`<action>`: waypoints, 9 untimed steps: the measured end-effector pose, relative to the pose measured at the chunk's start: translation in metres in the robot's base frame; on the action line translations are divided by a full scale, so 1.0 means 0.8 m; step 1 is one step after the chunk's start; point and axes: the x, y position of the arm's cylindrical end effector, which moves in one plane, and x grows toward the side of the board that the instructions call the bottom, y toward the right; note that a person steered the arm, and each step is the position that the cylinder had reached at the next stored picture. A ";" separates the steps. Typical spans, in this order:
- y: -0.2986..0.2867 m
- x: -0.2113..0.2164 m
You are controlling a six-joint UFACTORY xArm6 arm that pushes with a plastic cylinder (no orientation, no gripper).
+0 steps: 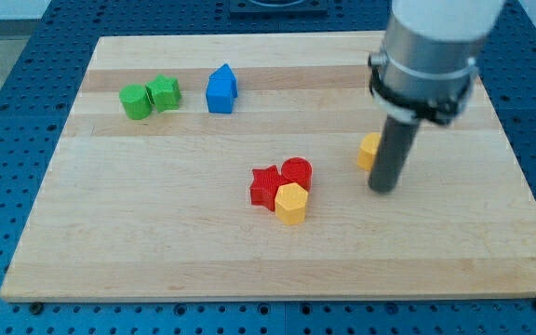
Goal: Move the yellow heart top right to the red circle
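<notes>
1. Camera view, the board: I see a pale wooden board (pixel 156 233) lying on a blue perforated table (pixel 7 140), with blocks scattered in three groups.
2. Camera view, my arm: the grey cylinder of the arm (pixel 431 46) comes in from the view's top right and ends in the straight dark rod. My tip (pixel 382 191) rests on the board at the view's right of centre.
3. Jaws: this rig has none, only the rod, so there is nothing spread or pinched to report.
4. The yellow heart (pixel 368 152) sits just at the view's left of the rod, partly hidden behind it. It looks to be touching the rod or very close; I cannot tell which. Its shape is hard to make out from the slice that shows.
5. The red circle (pixel 297 172) is near the board's middle, at the view's left of the yellow heart and a little lower, with bare wood between them.
6. Touching the red circle are a red star-like block (pixel 265 186) on its left and a yellow hexagon (pixel 291 203) just below, the three packed together.
7. Near the view's top left, a green round block (pixel 136 101) and a green star-like block (pixel 165 93) sit side by side, touching.
8. A blue cube with a blue triangle just behind it stands near them on the right, apart from the green pair.
</notes>
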 end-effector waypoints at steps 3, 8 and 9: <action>-0.004 -0.031; 0.043 -0.060; 0.043 -0.078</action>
